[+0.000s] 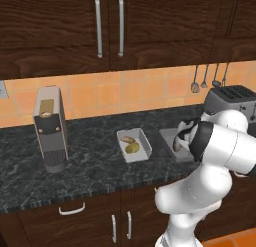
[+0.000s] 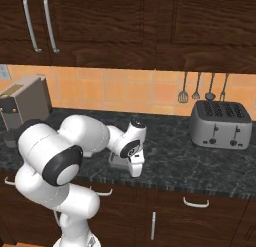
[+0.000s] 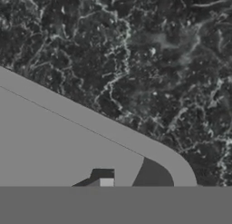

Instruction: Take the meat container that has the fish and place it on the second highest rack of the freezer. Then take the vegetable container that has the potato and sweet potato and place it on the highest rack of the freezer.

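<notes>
Two trays sit on the bench [image 1: 90, 163]. The meat tray [image 1: 167, 135] is right under my jaws [image 2: 136, 172], which are down at its rim. The veg tray [image 1: 134, 145] is off to the left of my jaws, near but not touching, with two brown-yellow lumps inside.

I cannot tell if my jaws are apart or together, because the tips are hidden down by the tray wall. I cannot see the fish from here either.

I think my job now is to grab the meat tray by its wall. To do it well, I want one tip inside the wall and one outside. Then I should squeeze hard, lift straight up and keep the tray flat, so nothing slides.

The meat tray looks smooth and pale grey, with a thin wall and a round corner. It may be slippery. The bench is dark, speckled stone, hard and flat.
</notes>
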Tool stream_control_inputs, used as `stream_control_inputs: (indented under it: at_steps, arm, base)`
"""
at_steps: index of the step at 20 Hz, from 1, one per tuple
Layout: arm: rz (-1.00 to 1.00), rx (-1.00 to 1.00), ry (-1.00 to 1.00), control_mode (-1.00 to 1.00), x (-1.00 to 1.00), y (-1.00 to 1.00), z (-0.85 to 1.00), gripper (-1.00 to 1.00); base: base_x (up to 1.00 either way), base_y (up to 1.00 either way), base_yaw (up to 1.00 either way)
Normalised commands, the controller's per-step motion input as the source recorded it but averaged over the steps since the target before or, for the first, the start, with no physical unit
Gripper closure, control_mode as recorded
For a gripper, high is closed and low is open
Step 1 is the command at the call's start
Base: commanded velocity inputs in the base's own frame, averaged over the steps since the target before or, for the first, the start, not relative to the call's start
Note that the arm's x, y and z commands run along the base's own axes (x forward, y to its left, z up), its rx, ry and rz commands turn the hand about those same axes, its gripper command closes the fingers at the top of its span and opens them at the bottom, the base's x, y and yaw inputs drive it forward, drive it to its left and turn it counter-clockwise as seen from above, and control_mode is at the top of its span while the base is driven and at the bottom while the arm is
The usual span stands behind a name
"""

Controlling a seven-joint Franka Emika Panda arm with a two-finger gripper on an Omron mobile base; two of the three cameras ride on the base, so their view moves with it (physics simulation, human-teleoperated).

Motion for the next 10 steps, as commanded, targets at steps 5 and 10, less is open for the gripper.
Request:
stream_control_inputs:
  at_steps: [5, 10]
  arm:
    - [-0.04, -0.02, -0.03, -1.00, -0.07, -0.02, 0.44, 1.00]
    - [-0.04, -0.02, 0.00, -1.00, -0.14, -0.01, 0.76, 1.00]
  base:
    - [0.00, 0.00, 0.00]
    - [0.00, 0.00, 0.00]
